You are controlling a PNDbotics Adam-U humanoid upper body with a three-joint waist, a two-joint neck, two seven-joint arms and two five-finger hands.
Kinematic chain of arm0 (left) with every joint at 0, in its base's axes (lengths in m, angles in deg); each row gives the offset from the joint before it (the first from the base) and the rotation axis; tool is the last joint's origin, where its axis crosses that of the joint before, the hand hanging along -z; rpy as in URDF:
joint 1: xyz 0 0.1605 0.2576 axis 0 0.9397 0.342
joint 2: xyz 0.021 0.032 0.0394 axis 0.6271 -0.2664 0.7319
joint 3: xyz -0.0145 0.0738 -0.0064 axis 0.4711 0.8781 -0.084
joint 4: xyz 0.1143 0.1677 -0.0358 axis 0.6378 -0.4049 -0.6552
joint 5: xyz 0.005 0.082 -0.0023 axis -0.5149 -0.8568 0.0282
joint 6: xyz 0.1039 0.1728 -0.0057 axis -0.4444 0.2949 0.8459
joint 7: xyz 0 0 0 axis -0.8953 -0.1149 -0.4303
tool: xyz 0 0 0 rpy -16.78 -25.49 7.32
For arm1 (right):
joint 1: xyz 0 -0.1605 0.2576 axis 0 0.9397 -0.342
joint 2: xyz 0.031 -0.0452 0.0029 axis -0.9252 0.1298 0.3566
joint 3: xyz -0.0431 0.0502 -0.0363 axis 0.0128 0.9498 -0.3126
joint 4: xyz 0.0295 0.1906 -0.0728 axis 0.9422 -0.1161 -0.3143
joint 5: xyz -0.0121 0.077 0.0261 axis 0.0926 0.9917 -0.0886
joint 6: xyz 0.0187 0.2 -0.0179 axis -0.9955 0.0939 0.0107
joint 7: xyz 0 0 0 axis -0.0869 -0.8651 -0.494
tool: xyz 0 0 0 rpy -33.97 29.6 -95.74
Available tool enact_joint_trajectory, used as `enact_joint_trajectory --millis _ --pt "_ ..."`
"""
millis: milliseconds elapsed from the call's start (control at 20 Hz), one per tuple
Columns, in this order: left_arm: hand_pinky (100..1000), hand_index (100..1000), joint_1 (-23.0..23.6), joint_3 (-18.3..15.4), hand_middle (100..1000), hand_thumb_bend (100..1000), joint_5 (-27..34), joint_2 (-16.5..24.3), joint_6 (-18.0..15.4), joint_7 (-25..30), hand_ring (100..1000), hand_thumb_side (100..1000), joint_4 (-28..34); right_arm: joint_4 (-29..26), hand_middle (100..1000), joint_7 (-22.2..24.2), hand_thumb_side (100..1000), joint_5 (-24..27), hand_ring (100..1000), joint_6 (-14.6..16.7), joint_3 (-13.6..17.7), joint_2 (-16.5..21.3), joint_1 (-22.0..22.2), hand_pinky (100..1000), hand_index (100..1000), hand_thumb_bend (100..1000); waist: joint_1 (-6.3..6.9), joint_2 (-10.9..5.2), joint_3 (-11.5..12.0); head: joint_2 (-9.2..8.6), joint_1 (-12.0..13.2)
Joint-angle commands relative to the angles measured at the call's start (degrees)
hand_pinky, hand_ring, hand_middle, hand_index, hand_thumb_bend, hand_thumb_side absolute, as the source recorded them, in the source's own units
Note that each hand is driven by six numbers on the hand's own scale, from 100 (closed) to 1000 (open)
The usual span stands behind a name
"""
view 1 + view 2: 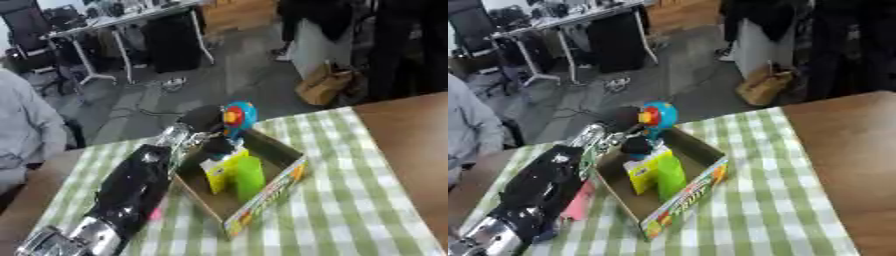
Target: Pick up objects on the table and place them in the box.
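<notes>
- As the left hand (213,145) reaches over the box (278,150), its fingers curl round a blue toy (238,117).
- Below the hand, a green-yellow carton (234,175) stands inside the box.
- A pink object (579,202) lies beside the forearm.

floor (236,75): grey, lying bare beyond the table, cables trailing across it | desk (131,17): white-legged, standing at far left, clutter sitting on top | office chair (26,30): black, standing beside the desk | brown bag (324,85): resting on the floor at right | table (411,150): brown wood, green-checked cloth (350,200) covering most of it
</notes>
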Motion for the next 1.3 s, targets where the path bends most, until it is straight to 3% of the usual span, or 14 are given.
enact_joint_trajectory --millis 50,200,250,300,350,400,450,500,550,750,1100,1200,1250,1300 --pt "213 646 -1.0 -0.7 446 100 -1.9 1.5 1.0 -1.8 358 883 0.9 -0.9 821 0.2 1000 0.4 892 0.1 0.0 0.4 -1.0 820 938 100 0.22 0.26 0.0 -0.87 0.3" --pt "334 711 -0.9 -0.9 543 100 -4.0 1.5 1.3 -3.4 505 861 0.7 -0.9 821 0.3 1000 0.6 892 0.2 0.0 0.3 -1.2 820 938 100 0.17 0.39 -0.3 -1.21 0.4" --pt "488 771 -0.9 -1.0 697 100 -4.8 1.6 1.5 -3.8 666 857 0.6 -0.9 821 0.3 1000 0.7 892 0.2 0.0 0.4 -1.3 821 938 100 0.22 0.51 -0.4 -1.36 0.5" --pt "532 793 -1.0 -1.1 737 100 -5.8 1.6 1.7 -4.0 702 857 0.5 -0.9 821 0.4 1000 0.7 892 0.3 -0.1 0.4 -1.4 820 938 100 0.25 0.61 -0.6 -1.48 0.6" --pt "683 868 -1.0 -1.2 836 100 -6.9 1.7 1.9 -4.1 801 870 0.4 -0.9 821 0.4 1000 0.8 892 0.3 -0.1 0.4 -1.5 820 938 100 0.3 0.7 -0.7 -1.53 0.7" --pt "734 893 -1.1 -1.3 867 100 -7.9 1.7 2.2 -4.0 832 877 0.2 -0.9 820 0.5 1000 0.8 892 0.3 -0.1 0.4 -1.6 820 938 100 0.34 0.77 -0.8 -1.57 0.8" --pt "874 950 -1.2 -1.6 950 100 -8.7 1.8 2.4 -3.8 922 911 0.1 -0.9 820 0.5 1000 0.8 892 0.3 -0.1 0.4 -1.6 820 938 100 0.4 0.9 -0.9 -1.67 0.9" --pt "874 950 -1.3 -1.9 950 100 -9.3 1.8 2.5 -3.6 922 911 0.0 -0.9 820 0.6 1000 0.8 892 0.3 -0.2 0.4 -1.7 820 938 100 0.44 0.99 -1.0 -1.75 1.0" --pt "1000 1000 -1.4 -2.0 1000 174 -9.9 1.9 2.6 -3.2 1000 970 -0.2 -0.9 820 0.6 1000 0.9 892 0.3 -0.2 0.4 -1.8 820 938 100 0.5 1.07 -1.1 -1.8 1.0" --pt "1000 1000 -1.8 -2.8 1000 320 -11.8 2.4 1.8 -0.8 1000 1000 -0.5 -0.9 820 0.7 1000 0.9 892 0.3 -0.2 0.3 -1.9 819 938 100 0.71 1.23 -1.4 -2.04 1.2" --pt "1000 1000 -1.8 -4.0 1000 387 -14.6 2.9 3.1 2.7 1000 1000 -0.7 -0.9 820 0.9 1000 1.0 892 0.4 -0.2 0.3 -2.1 820 937 100 0.82 1.51 -1.9 -2.62 1.4" --pt "1000 1000 -1.9 -4.5 1000 452 -14.1 3.0 2.5 5.2 1000 1000 -1.1 -0.9 819 0.9 1000 1.0 892 0.4 -0.2 0.3 -2.0 819 937 100 0.82 1.58 -2.0 -2.65 1.5" --pt "1000 1000 -2.0 -4.7 1000 571 -13.4 3.1 2.0 6.5 1000 1000 -1.1 -0.9 819 0.9 1000 1.0 892 0.4 -0.2 0.4 -2.0 819 937 100 0.83 1.6 -2.0 -2.65 1.5" --pt "1000 1000 -2.0 -4.9 1000 571 -12.4 3.2 1.1 7.8 1000 1000 -0.9 -0.9 819 0.9 1000 1.0 892 0.4 -0.2 0.3 -2.0 819 937 100 0.83 1.63 -2.0 -2.66 1.5"
